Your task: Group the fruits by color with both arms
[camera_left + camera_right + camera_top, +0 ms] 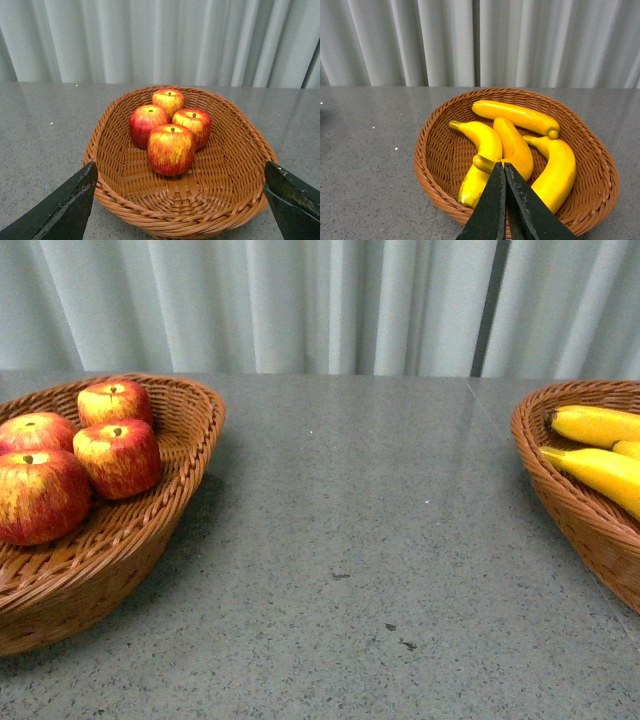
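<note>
Fruits already lie apart by colour: four red apples (pixel 171 148) sit bunched in the wicker basket (pixel 150 530) at the left edge of the desk (pixel 340 570), and four yellow bananas (pixel 512 145) lie in the other basket (pixel 435 165) at the right edge, with no fruit showing on the bare stone between the two. From the left pincer (pixel 180 200) the apples lie straight ahead, the nearest one sitting near the middle of the basket and centred between the two dark fingers (pixel 65 205), which stand spread wide with nothing between them. From the right pincer (pixel 505 200) the bananas also lie straight ahead; its fingers are pressed together and hold nothing, their tips hanging over the middle of the pile. The long axes of three bananas run roughly away from that pincer toward the curtain, while the fourth lies crosswise at the far side of the basket. Neither arm shows in the front view, so each pincer seems drawn back behind its own basket. Judging by this layout, each arm is nearer to its own colour and the sorting looks complete or nearly so; any further move would turn on the gap of desk between the baskets, where nothing lies to be fetched.
</note>
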You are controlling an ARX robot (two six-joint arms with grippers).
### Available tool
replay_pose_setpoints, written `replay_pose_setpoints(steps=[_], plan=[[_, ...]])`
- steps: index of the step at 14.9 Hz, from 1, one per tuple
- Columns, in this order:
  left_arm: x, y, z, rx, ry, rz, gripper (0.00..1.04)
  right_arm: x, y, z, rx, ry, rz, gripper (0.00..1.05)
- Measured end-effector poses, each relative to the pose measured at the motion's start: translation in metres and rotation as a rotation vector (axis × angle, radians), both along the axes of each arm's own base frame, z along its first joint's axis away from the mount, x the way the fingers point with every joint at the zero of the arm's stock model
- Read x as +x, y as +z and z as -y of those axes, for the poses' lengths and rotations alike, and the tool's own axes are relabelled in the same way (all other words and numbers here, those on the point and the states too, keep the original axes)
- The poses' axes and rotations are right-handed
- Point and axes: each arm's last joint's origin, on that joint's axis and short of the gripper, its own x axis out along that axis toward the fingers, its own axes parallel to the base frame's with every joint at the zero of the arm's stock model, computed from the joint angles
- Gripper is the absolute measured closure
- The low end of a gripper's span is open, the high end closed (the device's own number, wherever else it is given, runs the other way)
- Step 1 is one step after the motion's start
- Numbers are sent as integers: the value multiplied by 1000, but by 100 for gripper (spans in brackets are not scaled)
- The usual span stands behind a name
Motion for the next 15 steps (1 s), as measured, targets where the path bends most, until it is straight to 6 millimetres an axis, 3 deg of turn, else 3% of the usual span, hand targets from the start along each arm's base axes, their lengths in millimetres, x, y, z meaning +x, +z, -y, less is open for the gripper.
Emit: replay_pose_setpoints(steps=[1,2,9,15], plan=[[0,0,0,0,0,0,7,0,0,0,0,0,0,103],[0,0,0,0,0,0,7,0,0,0,0,0,0,93],[0,0,0,0,0,0,7,0,0,0,0,0,0,5],[0,0,0,0,0,0,7,0,0,0,0,0,0,7]])
